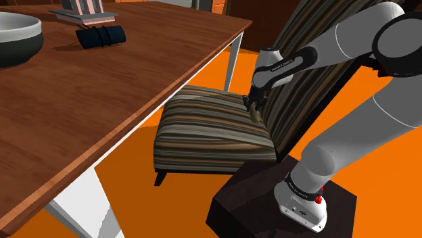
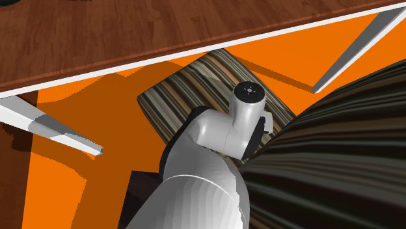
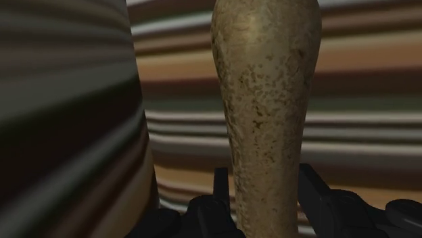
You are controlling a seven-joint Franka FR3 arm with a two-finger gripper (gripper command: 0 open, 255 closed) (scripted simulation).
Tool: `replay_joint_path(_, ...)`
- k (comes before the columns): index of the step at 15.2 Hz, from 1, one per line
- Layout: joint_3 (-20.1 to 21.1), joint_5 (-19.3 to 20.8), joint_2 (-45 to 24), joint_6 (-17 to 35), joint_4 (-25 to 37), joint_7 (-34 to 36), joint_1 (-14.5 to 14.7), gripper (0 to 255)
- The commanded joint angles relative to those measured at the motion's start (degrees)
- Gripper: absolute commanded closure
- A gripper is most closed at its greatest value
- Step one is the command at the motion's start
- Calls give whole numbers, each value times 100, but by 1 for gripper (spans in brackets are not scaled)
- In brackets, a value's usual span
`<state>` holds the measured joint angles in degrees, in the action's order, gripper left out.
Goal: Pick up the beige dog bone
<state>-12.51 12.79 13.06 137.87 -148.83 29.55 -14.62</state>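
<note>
Status: grasp stage, lift pending.

- Target: the beige, brown-speckled dog bone (image 3: pixel 264 101), long with a swollen end. It sits at the back of the brown-and-tan striped cushioned chair seat (image 1: pixel 209 125), just beside the dark striped backrest (image 1: pixel 304 94). In the shoulder view it shows as a small tan piece (image 1: pixel 258 116) under the hand.
- Pincer: the all-black two-finger pincer (image 1: pixel 253 107) is low over the rear edge of the seat. In the wrist view the pincer (image 3: pixel 265 189) straddles the narrow shank of the bone. Its two black fingers (image 3: pixel 314 196) are closed part-way, one against each side of the shank, with no visible gap on either side. Judged: clasped on the bone.
- Not the work area: the brown wooden desk (image 1: pixel 101 88), which stands beside the chair.

Done, as far as can be seen: approach, alignment on the shank, closing.
Left: raising the bone clear of the seat. The hand is close to the cushion, so the bone looks not yet lifted; whether it touches the fabric cannot be told.
</note>
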Motion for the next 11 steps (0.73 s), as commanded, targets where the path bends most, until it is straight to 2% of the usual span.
replay_joint_path(1, 19, -4, 148, -189, 40, -2, 4, 255)
replay_joint_path(11, 83, -61, 655, -1080, 427, -77, 22, 255)
